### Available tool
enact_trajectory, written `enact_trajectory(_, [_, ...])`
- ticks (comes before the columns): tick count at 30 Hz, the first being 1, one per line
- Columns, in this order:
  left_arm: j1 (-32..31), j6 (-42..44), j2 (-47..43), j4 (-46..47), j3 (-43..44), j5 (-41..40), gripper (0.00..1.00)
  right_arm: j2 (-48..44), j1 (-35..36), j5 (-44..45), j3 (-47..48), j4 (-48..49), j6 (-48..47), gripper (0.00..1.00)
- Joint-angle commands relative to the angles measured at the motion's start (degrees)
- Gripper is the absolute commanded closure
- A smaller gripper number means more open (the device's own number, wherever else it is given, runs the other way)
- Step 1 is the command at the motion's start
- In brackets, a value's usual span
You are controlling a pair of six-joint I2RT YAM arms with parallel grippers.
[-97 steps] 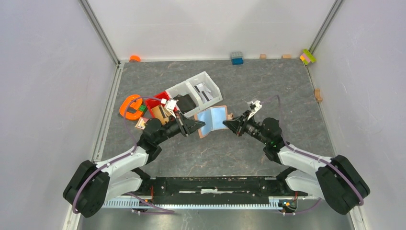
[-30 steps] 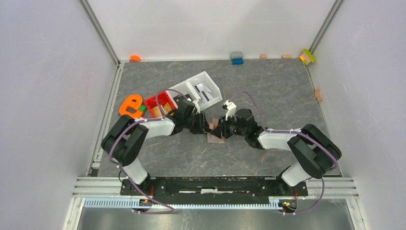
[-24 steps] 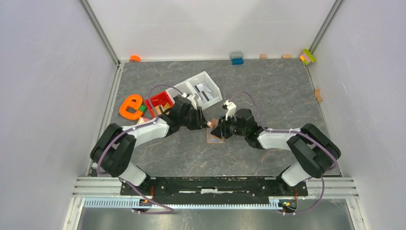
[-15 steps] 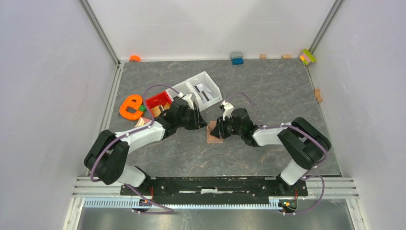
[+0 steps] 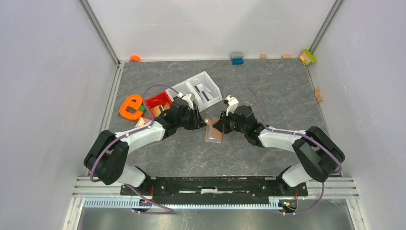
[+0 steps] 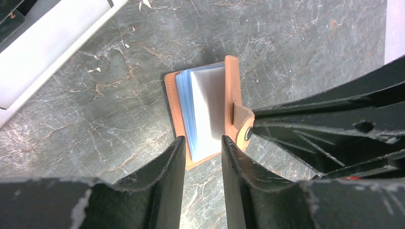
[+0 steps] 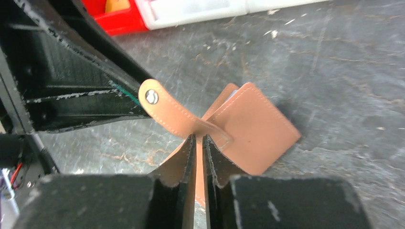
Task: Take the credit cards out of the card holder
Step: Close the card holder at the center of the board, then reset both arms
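Far left on my overhead feed I see an orange e-shaped piece. Just right of it is the red bin, and a white divided tray sits against the bin's right side.

My left gripper hovers low in front of the tray. Through its wrist camera the left gripper shows a modest gap between its fingers, with nothing between them. The near edge of the card holder shows just past the tips.

The card holder sits mid-table between the two arms. It is folded open, with the lower cover flat on the grey surface and the other cover raised. The plastic sleeves are inside it, a stack with pale blue edges and a whitish face on top.

My right gripper comes in from the right. Its own camera shows the right gripper nearly closed, pinching the raised tan cover of the card holder. The closing tab with its metal snap curls up towards the left arm.

Further right, a blue block sits at the far edge, and a small wooden block lies by the right wall.
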Motion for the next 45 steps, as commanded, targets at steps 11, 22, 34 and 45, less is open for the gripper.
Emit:
enact_trajectory(11, [-0.4, 3.2, -3.9, -0.4, -0.5, -4.0, 0.60, 9.6, 0.2, 6.5, 5.3, -6.8, 0.0, 1.00])
enact_trajectory(22, [-0.4, 5.3, -9.8, 0.2, -2.7, -8.1, 0.56, -0.1, 0.2, 11.3, 1.8, -5.8, -2.7, 1.00])
enact_trajectory(34, [-0.4, 12.1, -29.2, 7.1, -14.0, -21.4, 0.00, -21.4, 0.2, 33.4, -6.4, -3.0, -14.7, 0.83])
enact_trajectory(45, [-0.4, 29.3, -39.1, 25.4, -28.4, -35.0, 0.00, -29.4, -0.2, 49.5, -23.5, 20.0, -32.2, 0.21])
